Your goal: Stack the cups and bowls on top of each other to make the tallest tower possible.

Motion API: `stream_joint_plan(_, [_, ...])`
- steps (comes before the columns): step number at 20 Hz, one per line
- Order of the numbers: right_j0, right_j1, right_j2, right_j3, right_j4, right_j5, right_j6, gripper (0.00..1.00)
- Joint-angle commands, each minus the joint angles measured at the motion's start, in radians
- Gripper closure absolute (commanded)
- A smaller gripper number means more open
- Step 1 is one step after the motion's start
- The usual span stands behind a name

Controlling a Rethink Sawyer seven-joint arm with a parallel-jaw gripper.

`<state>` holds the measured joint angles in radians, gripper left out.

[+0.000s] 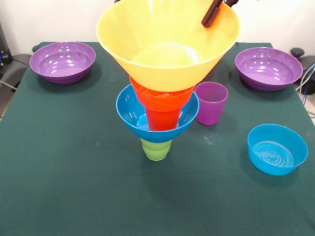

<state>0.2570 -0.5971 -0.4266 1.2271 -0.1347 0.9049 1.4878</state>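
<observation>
The large glossy yellow-orange plastic bowl [167, 46] is sitting atop the tower [157, 120], over the orange cup [162, 105], medium blue bowl [129, 114] and green stepped cup [156, 149], mid-bench [74, 172]. The dark jaws are showing at its far rim; I cannot tell their state.

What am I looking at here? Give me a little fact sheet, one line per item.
tower: green cup at the bottom, then blue bowl, orange cup, yellow bowl on top
gripper: gripper at the yellow bowl's far rim; whether it grips cannot be told
purple cup: purple cup stands upright just beside the tower
purple bowls: left purple bowl and right purple bowl, at the far corners
loose blue bowl: small blue bowl alone, near right
surface: green cloth
</observation>
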Motion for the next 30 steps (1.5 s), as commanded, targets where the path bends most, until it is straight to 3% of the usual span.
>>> stream_joint_plan(1, [-0.014,-0.005,0.071,0.013,-0.074,-0.043,0.025,1.00])
stream_joint_plan(30, [-0.031,-0.013,0.085,0.034,-0.063,-0.088,0.026,1.00])
